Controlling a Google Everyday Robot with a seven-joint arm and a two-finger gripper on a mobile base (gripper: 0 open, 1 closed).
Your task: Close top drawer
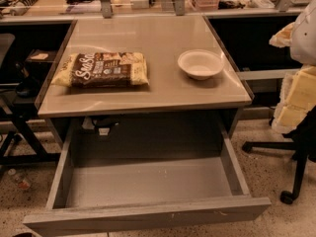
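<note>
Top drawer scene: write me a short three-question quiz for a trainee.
1. True or false: the wide grey metal top drawer is pushed fully shut.
2. What lies left of the round white bowl on the beige desk top? A) a brown-and-cream snack bag B) a red mug C) a laptop
3. Where is the gripper in the camera view?

Key
1. False: it is pulled far out.
2. A
3. At the right edge.
</note>
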